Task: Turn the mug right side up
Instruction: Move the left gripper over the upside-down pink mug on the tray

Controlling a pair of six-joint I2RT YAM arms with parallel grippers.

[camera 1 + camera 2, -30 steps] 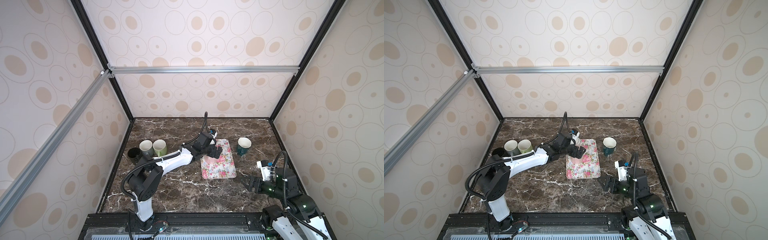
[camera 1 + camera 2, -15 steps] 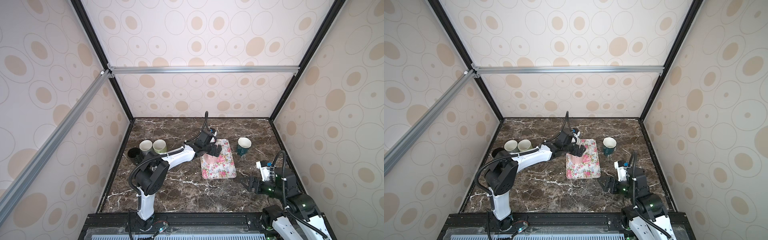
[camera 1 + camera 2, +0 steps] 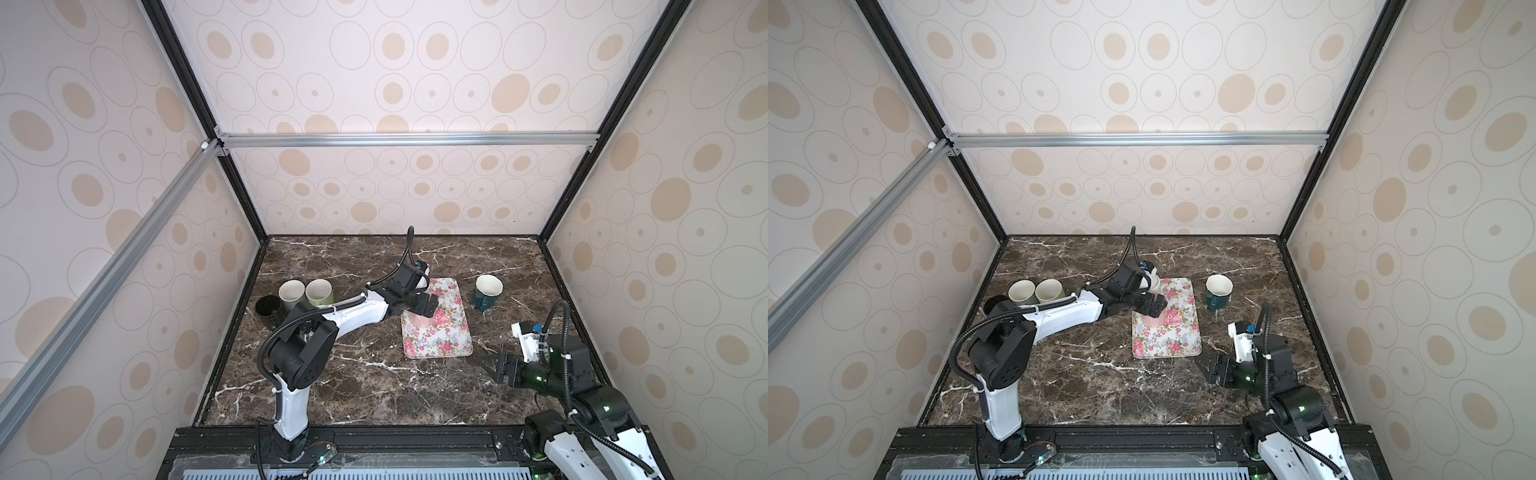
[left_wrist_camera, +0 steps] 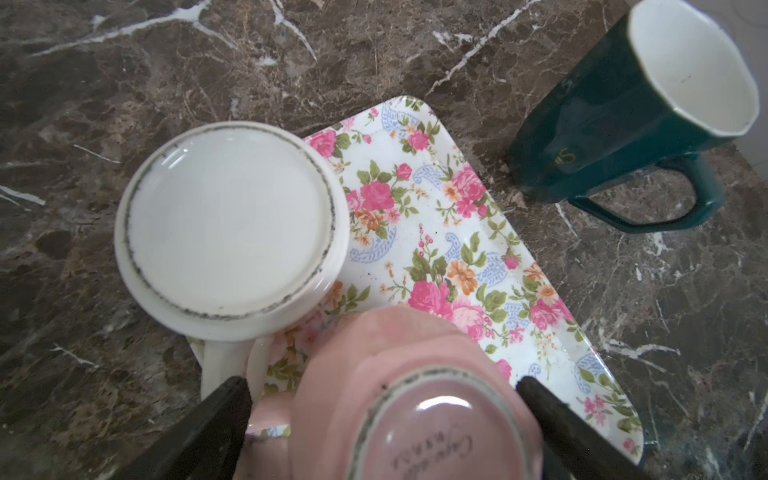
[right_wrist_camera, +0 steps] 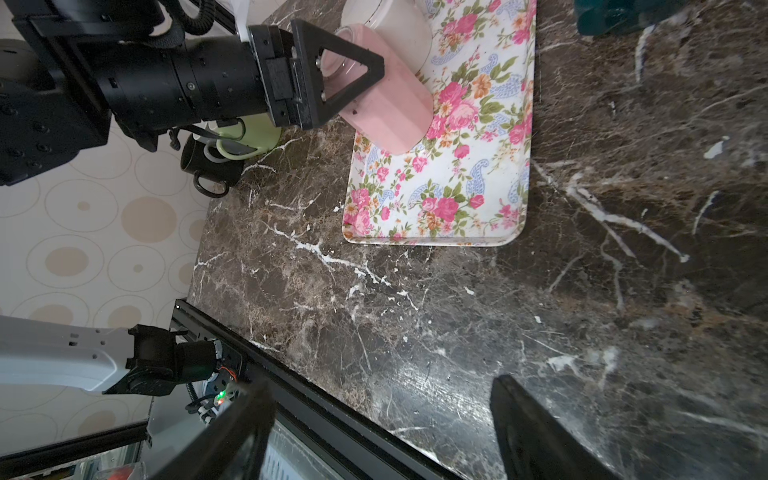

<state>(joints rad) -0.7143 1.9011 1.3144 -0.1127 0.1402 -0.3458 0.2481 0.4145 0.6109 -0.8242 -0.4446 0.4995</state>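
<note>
A pink mug [image 4: 415, 395] stands upside down on the floral tray [image 4: 457, 232], base up, near the tray's far left corner in both top views [image 3: 419, 321] [image 3: 1152, 322]. My left gripper [image 4: 380, 386] is open, one finger on each side of the mug. A gap shows beside one finger [image 4: 228, 407]. Right beside the pink mug a white mug [image 4: 228, 220] also stands upside down, at the tray's far corner. My right gripper [image 5: 380, 384] is open and empty, low over the table near the front right [image 3: 484, 363].
A dark green mug [image 3: 487, 293] stands upright to the right of the tray [image 3: 440, 345]. Against the left wall stand a black mug [image 3: 268, 309], a grey mug [image 3: 291, 291] and a light green mug [image 3: 319, 291]. Patterned walls enclose the marble table [image 3: 374, 386].
My left arm has reached further out and its gripper has settled slightly lower around the pink mug. The right arm has not moved.
</note>
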